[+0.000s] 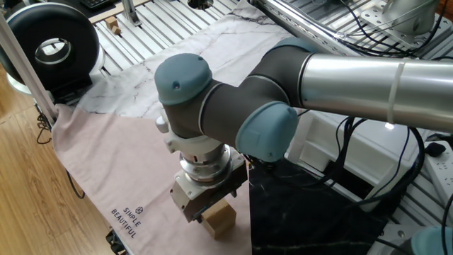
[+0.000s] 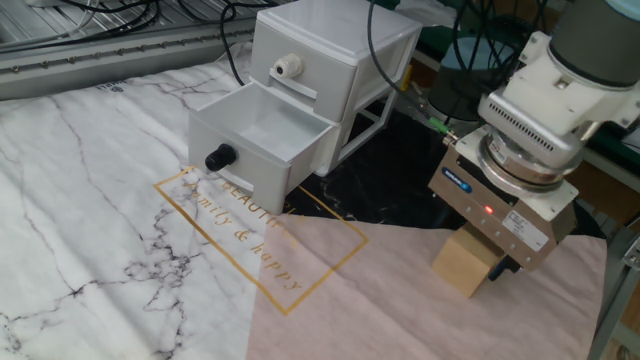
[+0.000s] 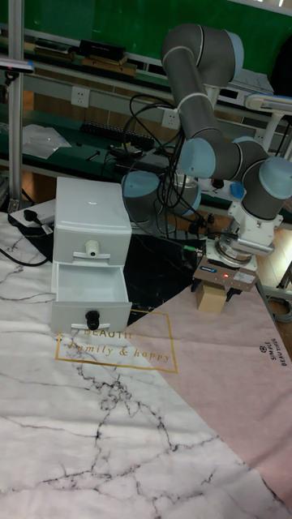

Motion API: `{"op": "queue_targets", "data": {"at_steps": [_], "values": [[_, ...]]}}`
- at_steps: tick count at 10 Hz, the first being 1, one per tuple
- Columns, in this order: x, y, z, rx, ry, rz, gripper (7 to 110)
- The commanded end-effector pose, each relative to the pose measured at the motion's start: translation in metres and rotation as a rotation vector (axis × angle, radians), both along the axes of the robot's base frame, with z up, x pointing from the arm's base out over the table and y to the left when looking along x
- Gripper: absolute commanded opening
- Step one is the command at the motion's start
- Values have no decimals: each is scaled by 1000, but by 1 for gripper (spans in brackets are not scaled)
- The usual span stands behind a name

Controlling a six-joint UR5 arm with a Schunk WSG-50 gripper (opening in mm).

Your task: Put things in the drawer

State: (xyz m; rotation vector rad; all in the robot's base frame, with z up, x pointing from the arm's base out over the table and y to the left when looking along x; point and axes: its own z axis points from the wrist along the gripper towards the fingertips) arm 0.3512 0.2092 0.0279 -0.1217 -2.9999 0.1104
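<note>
A: One fixed view? 
B: Gripper down over the wooden cube on the pink cloth; grip can't be told.

A: Other fixed view? 
B: Cube sits under the gripper, well apart from the open lower drawer with black knob.

A: Tall view? 
B: Cube right of the white cabinet; gripper on top.

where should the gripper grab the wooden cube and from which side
Grip the wooden cube across two opposite flat side faces, coming straight down from above. It sits flat on the pink cloth with plain upright sides and open space around it, and the gripper is already right over it.
</note>
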Motion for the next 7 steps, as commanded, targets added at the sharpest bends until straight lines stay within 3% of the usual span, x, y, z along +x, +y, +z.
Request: {"op": "queue_targets", "data": {"at_steps": [1, 3, 4, 6, 7], "values": [[-30, 0, 13, 17, 125, -47, 7], [-39, -2, 13, 14, 173, -66, 7], [-50, 0, 16, 21, 225, -63, 7], [-56, 20, 19, 93, 254, -94, 7], [-60, 19, 20, 92, 271, -86, 7]]}}
